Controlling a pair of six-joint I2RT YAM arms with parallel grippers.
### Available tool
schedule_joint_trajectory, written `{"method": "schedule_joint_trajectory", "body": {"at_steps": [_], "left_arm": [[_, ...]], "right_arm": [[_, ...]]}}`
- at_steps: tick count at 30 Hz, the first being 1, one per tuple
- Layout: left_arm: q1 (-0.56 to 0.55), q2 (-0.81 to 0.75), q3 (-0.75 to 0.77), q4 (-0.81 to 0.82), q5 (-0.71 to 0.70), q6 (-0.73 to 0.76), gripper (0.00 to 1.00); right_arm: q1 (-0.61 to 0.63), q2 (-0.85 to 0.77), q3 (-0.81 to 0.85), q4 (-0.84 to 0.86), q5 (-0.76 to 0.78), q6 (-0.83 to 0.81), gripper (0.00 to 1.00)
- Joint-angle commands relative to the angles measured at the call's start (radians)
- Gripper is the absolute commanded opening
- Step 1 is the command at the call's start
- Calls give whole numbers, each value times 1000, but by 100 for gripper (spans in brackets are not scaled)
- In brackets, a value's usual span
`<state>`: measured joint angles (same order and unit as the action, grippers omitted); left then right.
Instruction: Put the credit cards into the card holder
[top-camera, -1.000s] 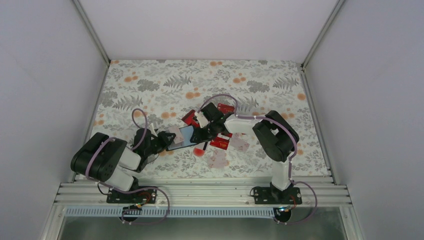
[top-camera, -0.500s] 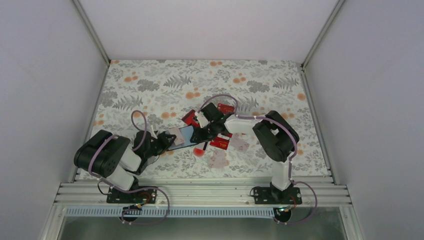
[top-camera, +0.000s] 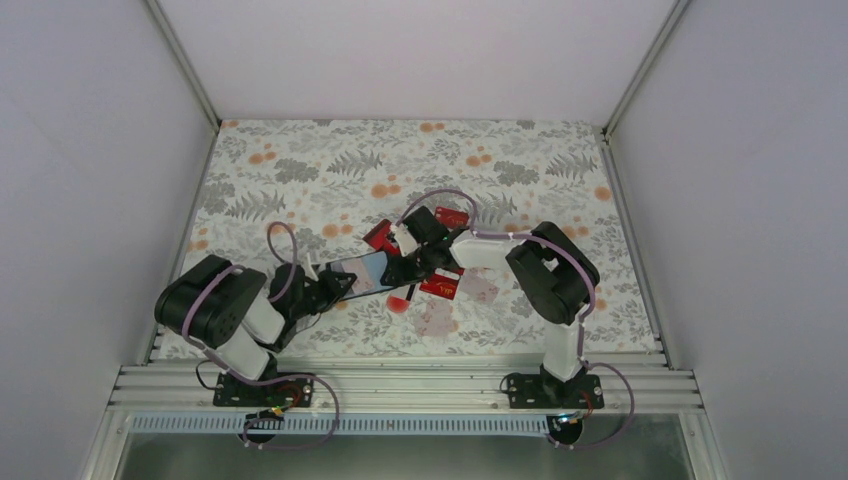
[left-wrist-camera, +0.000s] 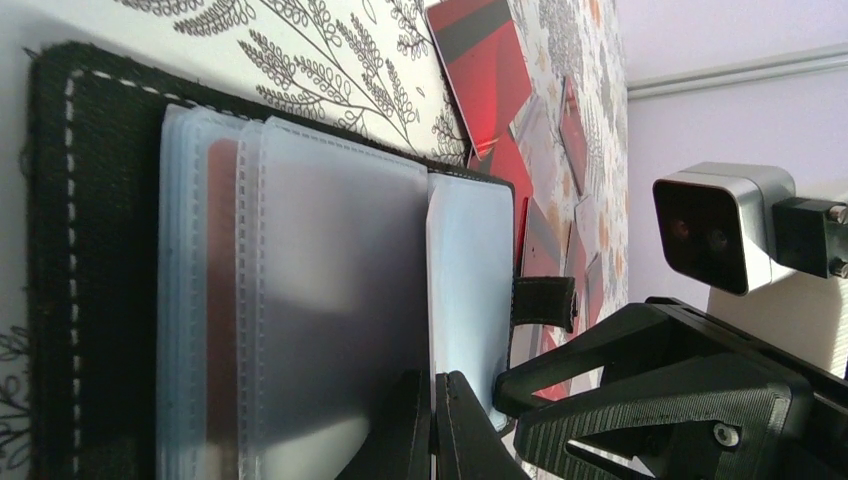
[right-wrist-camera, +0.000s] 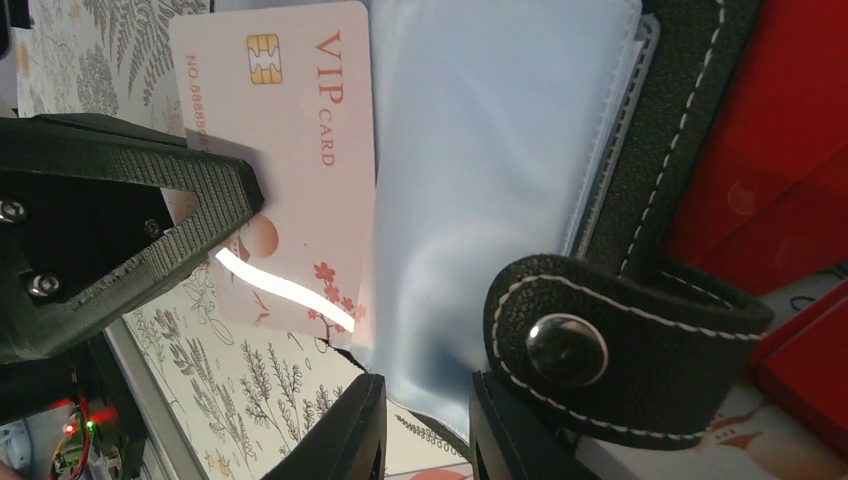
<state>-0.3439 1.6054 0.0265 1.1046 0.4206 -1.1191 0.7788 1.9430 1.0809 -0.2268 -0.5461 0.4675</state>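
Note:
The black card holder (top-camera: 365, 272) lies open on the patterned cloth, its clear sleeves (left-wrist-camera: 330, 300) facing up. My left gripper (top-camera: 338, 286) (left-wrist-camera: 435, 425) is shut on a pale pink VIP card (right-wrist-camera: 300, 150), whose right edge sits inside a bluish sleeve (right-wrist-camera: 480, 150). My right gripper (top-camera: 402, 268) (right-wrist-camera: 425, 430) stands at the holder's other end beside the snap strap (right-wrist-camera: 620, 340). Its jaws are a little apart, with the sleeve's lower edge between them. Red credit cards (top-camera: 380, 237) (top-camera: 450, 216) (top-camera: 440, 287) lie around the right gripper.
Two pale cards (top-camera: 478, 288) (top-camera: 435, 320) and a red round spot (top-camera: 400, 303) lie on the cloth just right of the holder. More red cards (left-wrist-camera: 480, 60) (right-wrist-camera: 780, 120) lie close beside the holder's stitched black cover (right-wrist-camera: 650, 150). White walls enclose the table.
My left gripper has moved only a little, and the pale card shows less in the top view. The right arm has not moved.

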Motion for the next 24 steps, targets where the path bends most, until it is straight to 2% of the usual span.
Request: {"method": "schedule_joint_trajectory", "body": {"at_steps": [1,11,24], "left_arm": [[-15,40,-5,160,12,1,2],[-40,61,6,154,14,4,2],[-38,105,104,-85,124,107,2]], "right_arm": [[23,92,-86,-175,147,3,22],[25,77,-102,-173,153,5,22],[25,73,-102,-173,157,7,22]]}}
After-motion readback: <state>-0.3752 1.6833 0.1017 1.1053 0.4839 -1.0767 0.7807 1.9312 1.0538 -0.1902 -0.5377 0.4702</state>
